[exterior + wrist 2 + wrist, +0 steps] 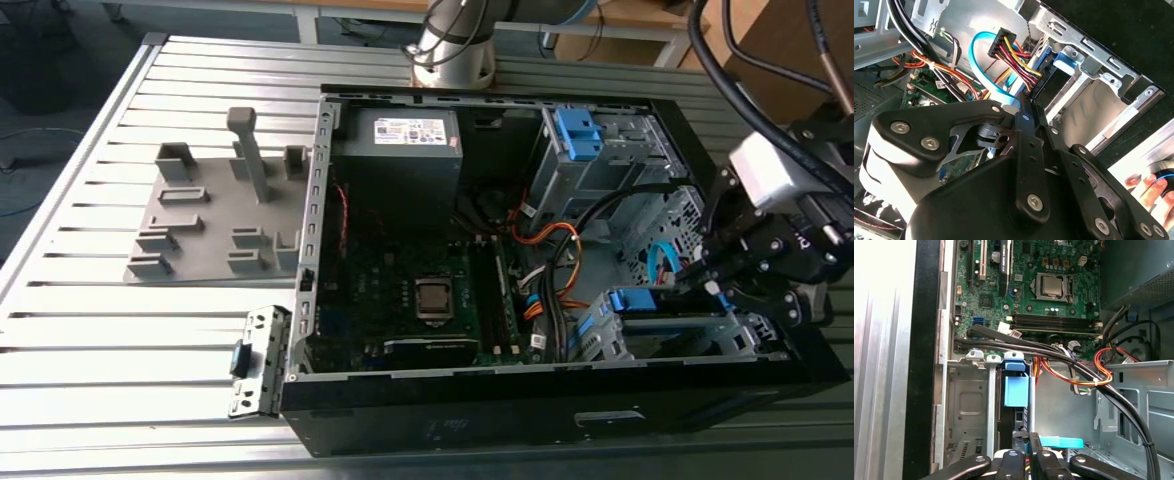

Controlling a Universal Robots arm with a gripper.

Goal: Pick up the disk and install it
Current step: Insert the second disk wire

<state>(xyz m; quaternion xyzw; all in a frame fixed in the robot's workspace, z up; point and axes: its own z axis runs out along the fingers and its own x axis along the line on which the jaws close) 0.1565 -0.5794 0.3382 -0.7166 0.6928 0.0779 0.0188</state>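
- One open black computer case (561, 420) lies on its side on a slatted metal table (120, 360); in the exterior view a grey fixture plate (214, 220) with upright posts sits on the table at the case's left, and a narrow black-and-silver panel (260, 360) lies just beside the case's near left corner.
- Beyond the table, the robot arm's base (454, 50) stands at the far edge, with wooden furniture behind it.
- Inside the case are a green motherboard (414, 300), a grey power supply box (394, 150) with a small white sticker, and a metal drive cage (601, 160) carrying a bare blue bracket (577, 130).
- At the exterior view's right, the black gripper (767, 280) hangs over the near drive bay (694, 335).
- The disk's blue rail frame (1016, 385) shows seated in that bay, directly beneath the gripper (1026, 450) and close to it.
- In both wrist views the fingers (1026, 130) are nearly closed, most likely with something thin between them.
- A person's fingertips (1141, 187) show outside the case in the second wrist view.
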